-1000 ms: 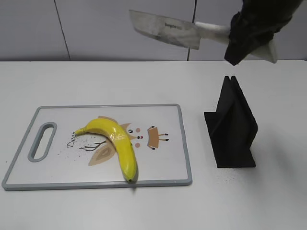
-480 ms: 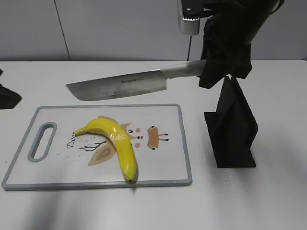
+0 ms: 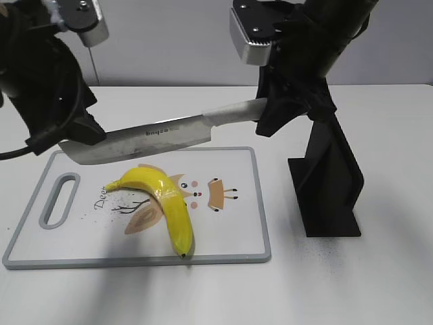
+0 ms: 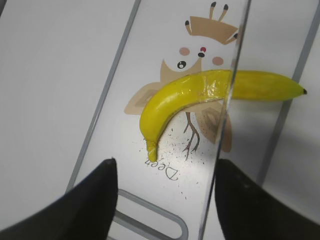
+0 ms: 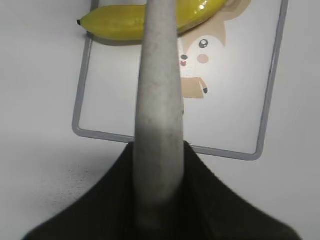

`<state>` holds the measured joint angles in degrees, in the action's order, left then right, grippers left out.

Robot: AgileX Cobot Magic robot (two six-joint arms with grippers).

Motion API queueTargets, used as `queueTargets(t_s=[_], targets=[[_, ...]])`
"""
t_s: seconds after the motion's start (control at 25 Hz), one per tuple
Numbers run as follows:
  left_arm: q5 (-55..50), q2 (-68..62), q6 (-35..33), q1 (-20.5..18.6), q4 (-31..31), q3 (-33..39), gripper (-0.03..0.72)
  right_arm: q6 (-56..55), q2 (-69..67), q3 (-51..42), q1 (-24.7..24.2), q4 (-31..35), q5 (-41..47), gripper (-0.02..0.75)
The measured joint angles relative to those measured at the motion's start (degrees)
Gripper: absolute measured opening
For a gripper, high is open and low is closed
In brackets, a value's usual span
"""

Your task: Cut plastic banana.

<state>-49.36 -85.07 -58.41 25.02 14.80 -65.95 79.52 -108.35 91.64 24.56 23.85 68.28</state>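
Observation:
The plastic banana (image 3: 164, 202) lies on the white cutting board (image 3: 233, 233), stem to the left, dark tip at the front edge. My right gripper (image 3: 268, 116) is shut on the grey handle of a knife (image 3: 145, 139) and holds the blade level, well above and behind the banana. My left gripper (image 3: 80, 134) is open over the board's left end, at the blade's tip. In the left wrist view the blade (image 4: 226, 120) runs edge-on across the banana (image 4: 185, 95), close to the right finger of the open jaws (image 4: 165, 200). The right wrist view shows the handle (image 5: 157, 100) in the gripper (image 5: 159, 165) above the banana (image 5: 115, 24).
A black knife stand (image 3: 329, 179) stands on the white table right of the board, under my right arm. The board has a slot handle (image 3: 59, 200) at its left end and a deer print (image 3: 203, 193) in the middle. A grey wall is behind.
The knife has come down and to the left, now still well above the board. My left arm has come in from the left to the blade's tip. The banana has not moved.

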Motion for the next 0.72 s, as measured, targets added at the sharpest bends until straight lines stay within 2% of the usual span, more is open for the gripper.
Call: queueTargets(t_s=[0.08,0.16,0.24,0.32,0.36,0.48,0.72], targets=[[0.15,-2.4,-0.11,0.0,0.0,-0.52,0.555,0.3,-0.19,0.0,0.0,0.6,-1.35,0.162],[0.16,-4.16,-0.11,0.06,0.0,-0.58,0.483,0.53,-0.19,0.0,0.0,1.26,-2.48,0.162],[0.22,-5.45,-0.16,0.06,0.0,-0.58,0.35,0.59,-0.25,0.0,0.0,1.69,-2.87,0.162],[0.43,-6.15,-0.2,0.06,0.18,-0.58,0.152,0.53,-0.54,0.06,0.0,1.75,-3.45,0.162],[0.68,-6.28,-0.2,0.1,0.23,-0.58,0.09,0.46,-0.79,0.06,0.0,1.7,-3.75,0.162],[0.76,-6.45,-0.7,0.1,0.17,-0.58,0.033,0.65,-1.73,0.19,0.0,1.68,-4.42,0.162],[1.55,-9.73,-1.02,0.1,1.77,0.91,0.019,-1.33,-5.72,0.26,0.0,0.74,-3.58,0.162]])
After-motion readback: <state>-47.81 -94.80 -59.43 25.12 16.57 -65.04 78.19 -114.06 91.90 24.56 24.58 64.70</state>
